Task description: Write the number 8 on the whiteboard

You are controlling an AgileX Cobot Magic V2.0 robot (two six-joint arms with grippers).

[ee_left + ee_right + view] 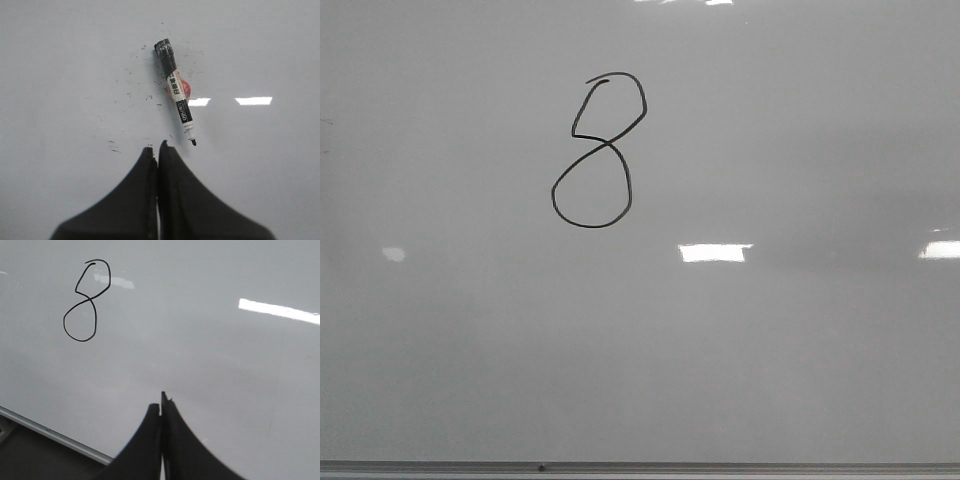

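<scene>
Standing finished: thin black hand-drawn number 8 (592, 150) sits upper-centre on the glossy pale whiteboard (800, 360).
Both grippers, left gripper (156, 148) and right gripper (162, 401), are pressed together, empty; the uncapped black marker (176, 93) nearby could smudge or fall.

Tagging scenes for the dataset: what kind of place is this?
Likely an indoor lab or office: a glossy whiteboard standing upright fills every view, mirroring rectangular ceiling lights. It carries a hand-drawn number 8 and a marker held by a red magnet; smudges and the board's frame show too.
</scene>
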